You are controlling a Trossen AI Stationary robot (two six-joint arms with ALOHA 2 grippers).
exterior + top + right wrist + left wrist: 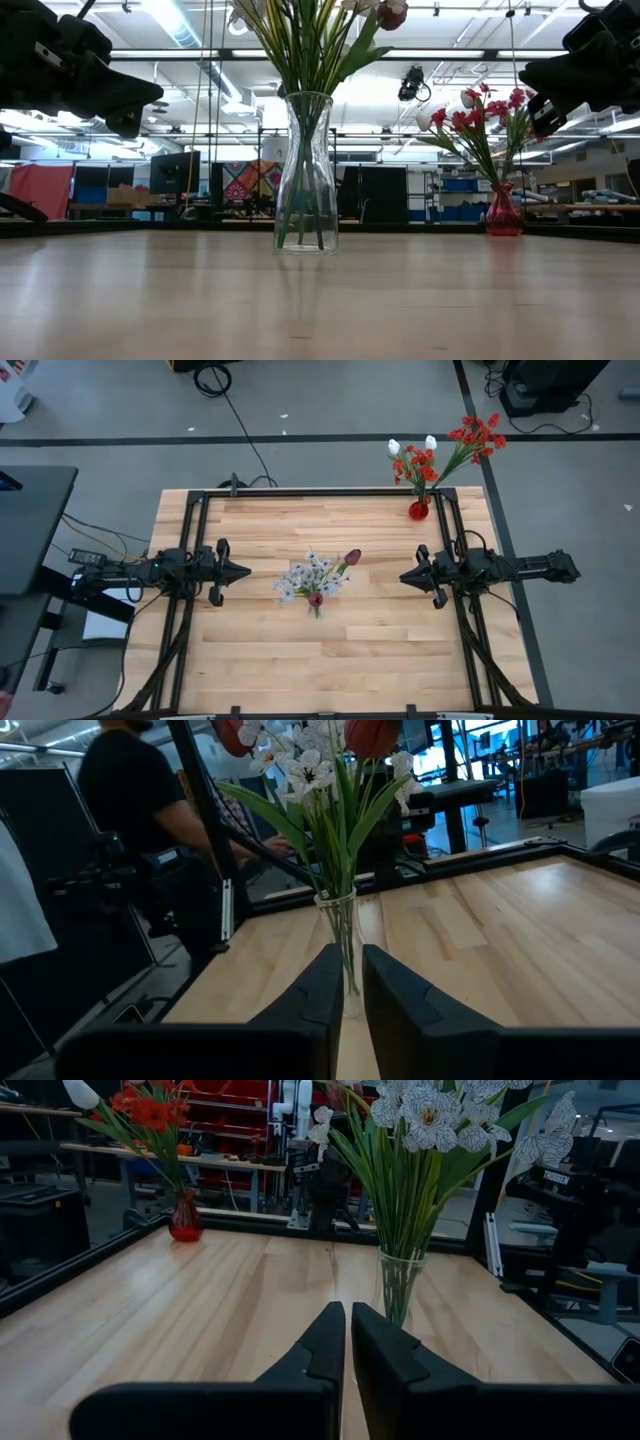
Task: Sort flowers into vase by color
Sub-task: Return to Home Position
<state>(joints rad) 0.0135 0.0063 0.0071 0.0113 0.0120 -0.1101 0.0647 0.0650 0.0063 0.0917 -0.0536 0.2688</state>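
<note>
High view: the left gripper point(243, 571) hangs left of the clear vase point(305, 190), fingers pressed together on nothing. The right gripper point(405, 576) hangs right of it, slightly open and empty. Pale sprays point(305, 573) and a maroon tulip point(351, 557) stand in that vase. Beyond it to the right, a red vase point(419, 510) holds red flowers point(470, 438) and white buds point(394, 447).
</note>
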